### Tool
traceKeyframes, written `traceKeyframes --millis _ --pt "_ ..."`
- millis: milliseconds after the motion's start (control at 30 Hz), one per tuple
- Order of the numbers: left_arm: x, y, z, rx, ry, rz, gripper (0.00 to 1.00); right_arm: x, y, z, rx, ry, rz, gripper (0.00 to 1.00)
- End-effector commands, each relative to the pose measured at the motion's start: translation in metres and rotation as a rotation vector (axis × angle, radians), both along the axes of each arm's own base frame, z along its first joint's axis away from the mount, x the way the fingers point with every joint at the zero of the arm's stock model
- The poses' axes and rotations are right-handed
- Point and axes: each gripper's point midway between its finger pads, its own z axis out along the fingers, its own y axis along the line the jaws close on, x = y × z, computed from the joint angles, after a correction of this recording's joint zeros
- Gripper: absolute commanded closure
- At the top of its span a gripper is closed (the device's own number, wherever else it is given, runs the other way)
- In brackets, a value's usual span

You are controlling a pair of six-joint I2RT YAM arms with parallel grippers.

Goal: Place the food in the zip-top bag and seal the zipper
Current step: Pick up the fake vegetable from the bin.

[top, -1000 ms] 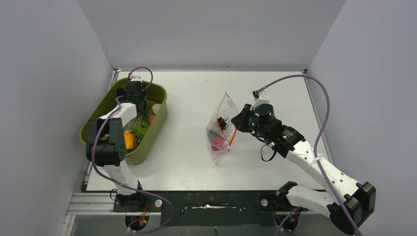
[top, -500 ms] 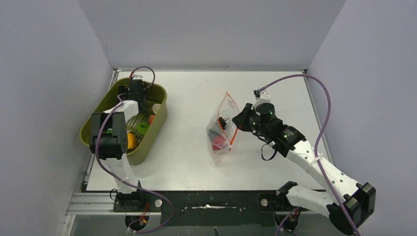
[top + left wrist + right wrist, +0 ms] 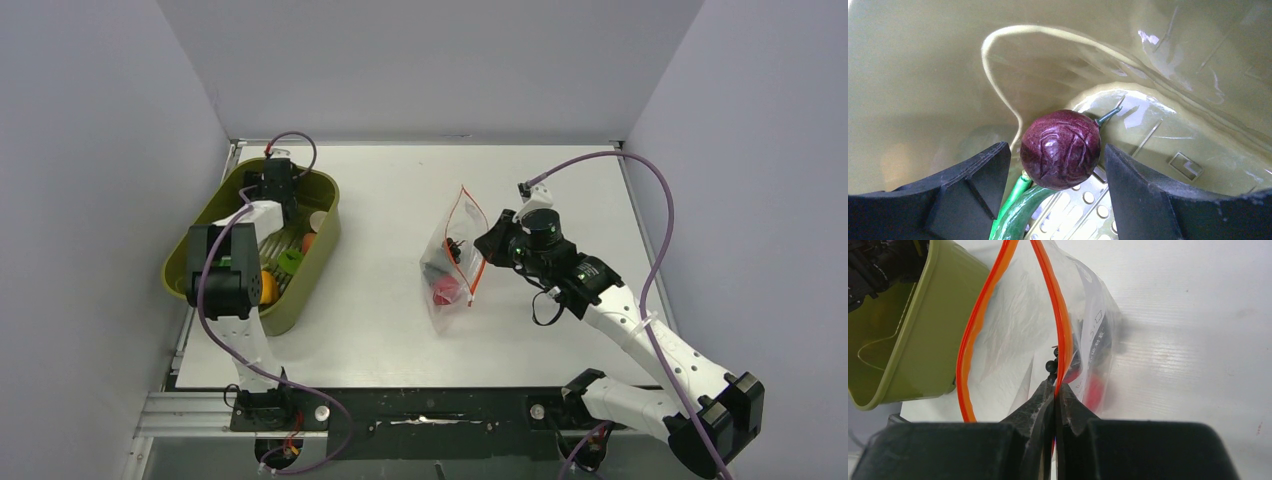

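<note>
The clear zip-top bag [image 3: 447, 265] lies mid-table with its mouth held open. A red round piece [image 3: 443, 292] and a dark grape bunch [image 3: 449, 247] are inside. My right gripper [image 3: 483, 246] is shut on the orange-red zipper [image 3: 1060, 315] at the mouth's near edge [image 3: 1054, 390]. My left gripper [image 3: 272, 195] is down in the olive-green tub [image 3: 325, 255]. It is open, with its fingers on either side of a dark purple-brown round piece [image 3: 1060, 149], apart from it. A green piece [image 3: 1018, 217] lies under that ball.
The tub also holds an orange-yellow piece [image 3: 263, 288], a lime-green piece [image 3: 290, 260] and an orange-red piece [image 3: 309, 241]. The tub's wall [image 3: 923, 75] curves close ahead of the left fingers. The tub's corner [image 3: 923, 340] shows behind the bag. Purple cables loop above both arms.
The left arm has shifted slightly toward the tub's far end, staying low inside it. The right gripper holds the zipper in nearly the same place.
</note>
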Motion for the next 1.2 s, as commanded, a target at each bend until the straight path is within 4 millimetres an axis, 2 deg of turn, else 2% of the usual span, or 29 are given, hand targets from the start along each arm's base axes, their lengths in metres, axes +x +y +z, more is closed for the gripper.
traceKeyframes --millis 0,233,633,767,1000,1167 --pt "0.012 0.008 0.005 0.038 -0.012 0.023 0.34 0.008 -0.001 0.031 0.034 -0.08 -0.005 1.0" --pt "0.01 0.01 0.001 0.042 0.009 0.039 0.36 0.007 -0.003 0.032 0.037 -0.084 -0.009 1.0" --pt "-0.009 0.004 -0.009 0.0 0.004 0.031 0.33 0.006 -0.006 0.034 0.041 -0.093 -0.011 1.0" --pt "-0.009 0.004 -0.014 0.002 0.014 0.027 0.38 0.006 -0.008 0.036 0.044 -0.099 -0.013 1.0" --pt "-0.008 0.004 -0.008 -0.003 0.008 0.032 0.49 0.004 -0.01 0.039 0.045 -0.104 -0.017 1.0" --pt "-0.009 0.0 0.011 -0.034 -0.033 0.039 0.57 0.003 -0.01 0.042 0.05 -0.112 -0.018 1.0"
